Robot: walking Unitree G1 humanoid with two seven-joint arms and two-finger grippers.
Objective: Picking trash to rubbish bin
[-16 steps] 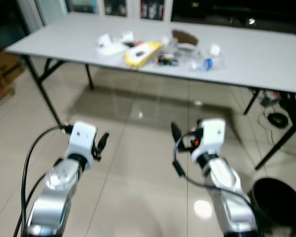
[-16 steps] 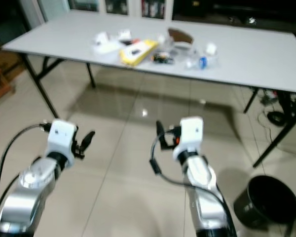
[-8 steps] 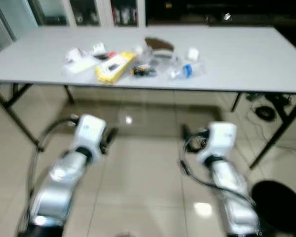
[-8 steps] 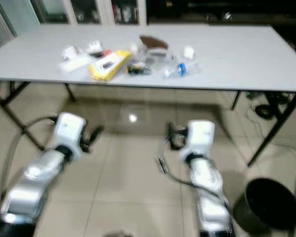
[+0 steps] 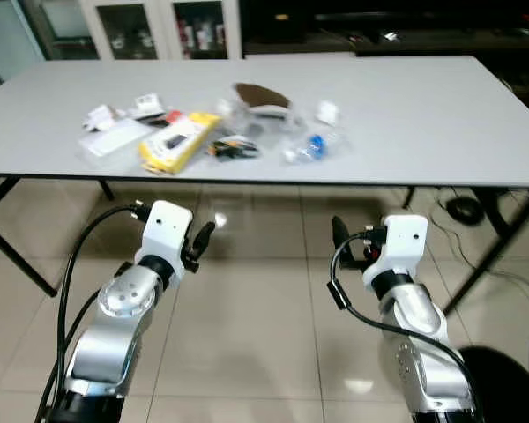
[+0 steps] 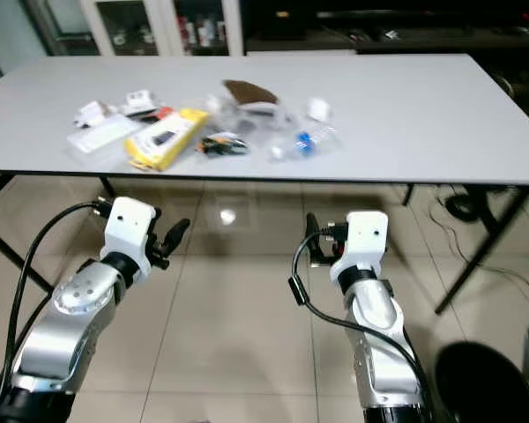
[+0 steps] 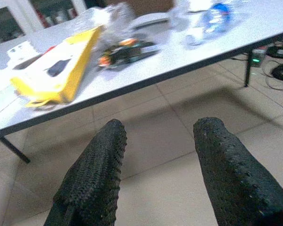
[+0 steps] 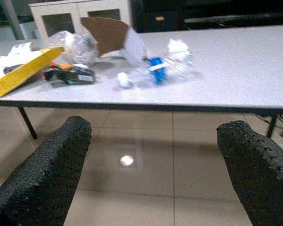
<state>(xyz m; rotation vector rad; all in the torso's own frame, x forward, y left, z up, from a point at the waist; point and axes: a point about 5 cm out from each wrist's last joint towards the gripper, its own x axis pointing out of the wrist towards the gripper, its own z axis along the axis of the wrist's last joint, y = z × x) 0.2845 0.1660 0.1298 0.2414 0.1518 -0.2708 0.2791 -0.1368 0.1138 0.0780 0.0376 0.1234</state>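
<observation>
Table: the landmark; trash lies on its top, toward the left half.
Trash: yellow box, clear bottle, brown card.
Bin: on floor, below table's right end.
Left gripper: empty, moderately parted, short of table edge.
Right gripper: empty, wide.
Risk: the clear bottle may roll off the edge if nudged.

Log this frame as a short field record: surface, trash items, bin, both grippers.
surface: white table, trash clustered on its left half
trash: yellow box, crushed plastic bottle with blue label, brown cardboard piece, white packets
bin: black rubbish bin on floor, robot's right
left gripper: open, empty, short of table
right gripper: open, empty, short of table
</observation>
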